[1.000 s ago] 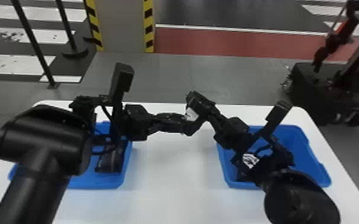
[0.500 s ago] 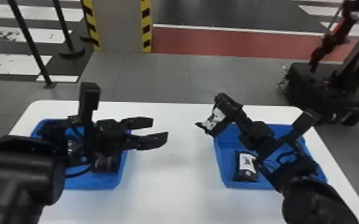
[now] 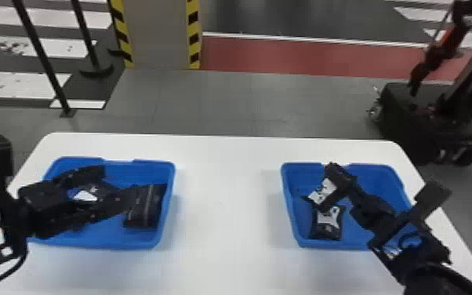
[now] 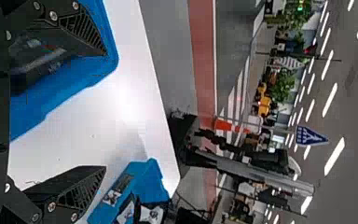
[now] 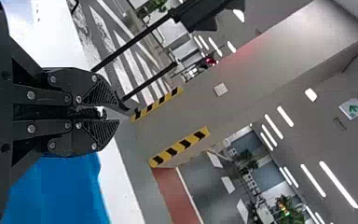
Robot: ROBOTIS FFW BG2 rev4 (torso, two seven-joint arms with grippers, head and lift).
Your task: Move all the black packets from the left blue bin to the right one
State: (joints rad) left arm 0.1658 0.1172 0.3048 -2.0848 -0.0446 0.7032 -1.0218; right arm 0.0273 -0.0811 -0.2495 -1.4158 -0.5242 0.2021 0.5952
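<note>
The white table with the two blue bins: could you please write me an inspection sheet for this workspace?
Surface: white table, carrying the left bin and right bin.
Job's things: in the left bin, a black packet by the right wall and a white-patched one farther left; in the right bin, a white-patched packet, with the held packet above it.
Clutter: nothing seen.
Grippers: left gripper at the left bin, fingers apart; right gripper closed on the held packet.
Cables: black cable looping beside the left arm.
Surroundings: pillar with yellow-and-black edges; dark wheeled base beyond the table's right corner.
</note>
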